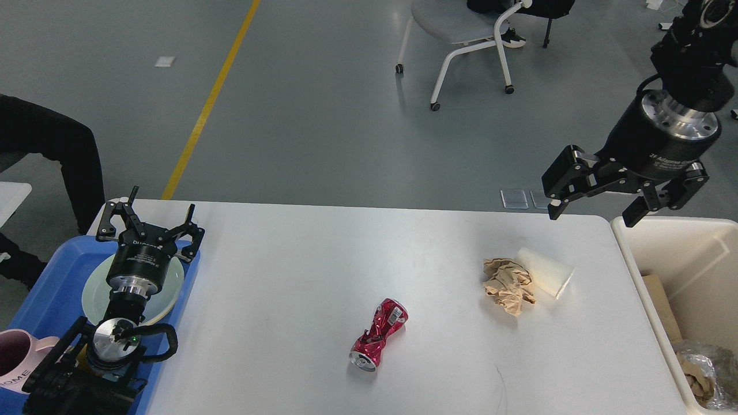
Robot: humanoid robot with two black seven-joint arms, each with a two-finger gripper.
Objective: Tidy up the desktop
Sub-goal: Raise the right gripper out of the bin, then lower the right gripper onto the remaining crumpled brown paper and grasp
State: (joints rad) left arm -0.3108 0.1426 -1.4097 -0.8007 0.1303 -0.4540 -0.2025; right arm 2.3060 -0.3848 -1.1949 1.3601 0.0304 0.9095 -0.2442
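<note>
The white desktop (323, 271) fills the lower part of the head view. On it lie a crushed red can (377, 335) near the middle front, and a crumpled brown paper ball (507, 285) touching a white paper cup (545, 271) tipped on its side. My right gripper (591, 214) hangs open in the air above the desktop's far right corner, up and to the right of the cup, holding nothing. My left gripper (151, 220) stands open over the blue tray at the left edge, empty.
A blue tray (43, 288) at the left holds a pale green plate (170, 288) and a pink mug (14, 360). A beige bin (700, 253) at the right holds cardboard and crumpled foil. A chair (461, 34) stands on the floor beyond the table.
</note>
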